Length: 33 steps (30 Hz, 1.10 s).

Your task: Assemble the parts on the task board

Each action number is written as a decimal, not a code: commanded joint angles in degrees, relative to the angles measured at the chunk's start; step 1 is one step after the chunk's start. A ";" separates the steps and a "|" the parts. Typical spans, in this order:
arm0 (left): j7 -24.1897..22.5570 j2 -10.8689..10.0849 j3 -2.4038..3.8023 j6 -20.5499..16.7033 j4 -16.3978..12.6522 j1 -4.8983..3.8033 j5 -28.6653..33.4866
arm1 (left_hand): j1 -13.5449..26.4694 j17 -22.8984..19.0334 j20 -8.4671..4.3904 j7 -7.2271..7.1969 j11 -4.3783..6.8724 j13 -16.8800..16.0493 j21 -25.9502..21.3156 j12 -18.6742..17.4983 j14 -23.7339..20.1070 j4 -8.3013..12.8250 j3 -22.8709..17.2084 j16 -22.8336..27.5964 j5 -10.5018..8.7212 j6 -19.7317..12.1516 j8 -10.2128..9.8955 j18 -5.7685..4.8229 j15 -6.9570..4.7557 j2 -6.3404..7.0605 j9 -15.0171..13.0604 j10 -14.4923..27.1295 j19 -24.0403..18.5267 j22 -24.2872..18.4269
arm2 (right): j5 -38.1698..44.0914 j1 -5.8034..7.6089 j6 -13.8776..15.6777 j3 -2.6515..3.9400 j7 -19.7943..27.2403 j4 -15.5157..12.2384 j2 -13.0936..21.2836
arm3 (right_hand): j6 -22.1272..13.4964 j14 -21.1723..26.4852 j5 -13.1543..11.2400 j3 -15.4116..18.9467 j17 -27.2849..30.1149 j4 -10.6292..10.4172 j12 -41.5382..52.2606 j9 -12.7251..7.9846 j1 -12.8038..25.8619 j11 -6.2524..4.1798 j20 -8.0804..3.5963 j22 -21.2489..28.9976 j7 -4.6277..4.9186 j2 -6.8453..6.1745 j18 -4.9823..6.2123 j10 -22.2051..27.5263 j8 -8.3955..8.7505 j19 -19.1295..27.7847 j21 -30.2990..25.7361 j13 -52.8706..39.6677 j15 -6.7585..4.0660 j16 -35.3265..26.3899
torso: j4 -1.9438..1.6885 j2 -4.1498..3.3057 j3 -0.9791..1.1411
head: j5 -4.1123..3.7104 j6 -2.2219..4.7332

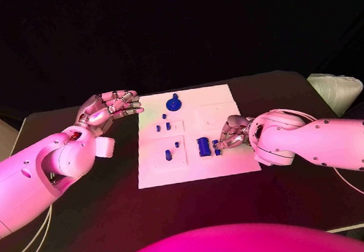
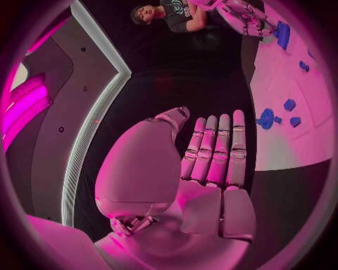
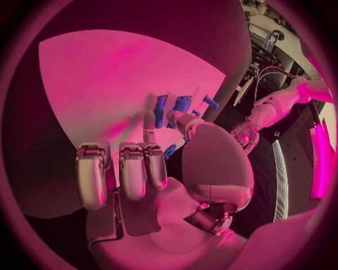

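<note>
Left hand [image 1: 109,109] is hovering spread beside the task board [image 1: 224,113]; right hand [image 1: 232,134] is pinching a blue part [image 1: 217,146] (beside the tall block [image 1: 204,146]).

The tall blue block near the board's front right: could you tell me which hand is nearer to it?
Right. The right hand works right beside the tall blue block, fingers at it; the left hand hovers off the white task board's far-left edge.

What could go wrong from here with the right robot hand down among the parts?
The right robot hand works low on the white board, its fingers right beside the tall blue block; a slip could tip that block or scatter the small pieces next to it. Its fingers also hide the contact from the head camera. The left robot hand hovers off the board's edge, so nothing steadies the board if it slides.
</note>
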<state>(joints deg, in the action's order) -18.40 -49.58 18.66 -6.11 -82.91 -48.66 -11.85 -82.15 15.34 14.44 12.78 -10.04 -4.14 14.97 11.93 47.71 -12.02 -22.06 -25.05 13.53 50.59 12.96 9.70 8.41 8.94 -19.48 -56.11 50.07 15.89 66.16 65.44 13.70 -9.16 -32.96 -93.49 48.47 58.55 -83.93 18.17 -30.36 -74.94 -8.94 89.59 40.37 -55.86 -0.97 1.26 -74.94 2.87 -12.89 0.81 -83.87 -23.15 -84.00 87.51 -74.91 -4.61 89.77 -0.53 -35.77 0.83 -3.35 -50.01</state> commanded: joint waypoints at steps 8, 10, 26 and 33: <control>-0.13 -0.01 0.02 1.06 -0.16 0.06 0.03 | -0.09 0.09 -0.01 0.08 -0.19 0.07 -0.32 -0.38 -0.37 -0.34 0.08 0.39 0.03 -0.25 0.00 0.54 0.02 0.23 0.07 0.19 0.34 -0.07 | 0.39 -0.07 0.33 0.00 0.17 -0.37 0.02 | 0.10 -6.07 -0.30 0.45 -15.06 -0.13 -0.31 -0.11 0.18 -0.13 -0.10 -14.41 0.26 0.17 -0.34 -5.83 0.38 -5.58 -0.06 -14.80 -0.12 0.23 | 0.04 0.01 0.04 | 0.03 0.01; -0.12 -0.03 0.02 1.05 -0.16 0.06 0.03 | -0.07 0.10 0.00 0.10 -0.20 0.07 -0.36 -0.41 -0.41 -0.40 0.12 0.41 0.03 -0.29 -0.01 0.54 0.04 0.24 0.09 0.23 0.35 -0.09 | 0.44 -0.07 0.56 0.00 0.20 -0.43 0.10 | 0.11 -6.07 -0.27 0.43 -15.06 -0.11 -0.30 -0.12 0.08 -0.14 -0.10 -14.42 0.25 0.22 -0.34 -5.84 0.38 -5.59 -0.04 -14.80 -0.13 0.23 | 0.05 -0.01 0.05 | 0.03 0.01; -0.16 -0.08 0.02 1.11 -0.14 0.06 0.01 | -0.07 0.10 0.00 0.10 -0.20 0.07 -0.36 -0.41 -0.41 -0.40 0.12 0.41 0.03 -0.29 -0.01 0.54 0.04 0.24 0.09 0.23 0.35 -0.09 | 2.03 -0.21 11.56 0.01 13.11 -2.15 3.28 | -2.89 -6.07 -3.68 -0.56 -15.06 4.02 -0.23 -2.16 -8.31 1.09 0.50 -14.37 1.86 0.23 -0.31 -5.86 4.07 -5.54 -0.26 -14.84 0.81 0.23 | 0.04 0.02 0.03 | 0.31 0.01; -0.21 -0.12 0.02 1.08 -0.16 0.06 0.01 | -0.07 0.10 0.00 0.10 -0.20 0.07 -0.36 -0.41 -0.41 -0.40 0.12 0.41 0.03 -0.29 -0.01 0.54 0.04 0.24 0.09 0.23 0.35 -0.09 | 5.52 -0.97 14.89 0.01 20.68 -2.24 4.60 | -3.17 -6.07 -7.66 -2.94 -15.06 7.56 0.36 -5.82 -14.96 2.46 1.49 -14.55 3.35 1.89 -0.44 -6.10 8.26 -5.65 0.46 -15.07 1.85 0.23 | 0.21 0.01 0.10 | 0.22 0.01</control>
<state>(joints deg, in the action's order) -18.21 -49.73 18.66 -5.98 -82.91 -48.66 -11.86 -82.15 15.36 14.44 12.78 -10.04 -4.14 14.98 11.69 47.71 -12.17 -21.90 -24.83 13.53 50.59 12.96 9.70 8.40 8.94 -19.44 -56.11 50.07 15.88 68.39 64.71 24.70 -9.14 -19.61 -95.69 52.95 55.50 -84.13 11.02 -33.23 -74.93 -1.66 89.65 34.78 -70.42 1.21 2.29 -74.91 5.93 -11.09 0.82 -83.96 -15.14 -84.00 87.78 -74.90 -3.17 89.77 -0.43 -35.77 0.91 -3.02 -50.01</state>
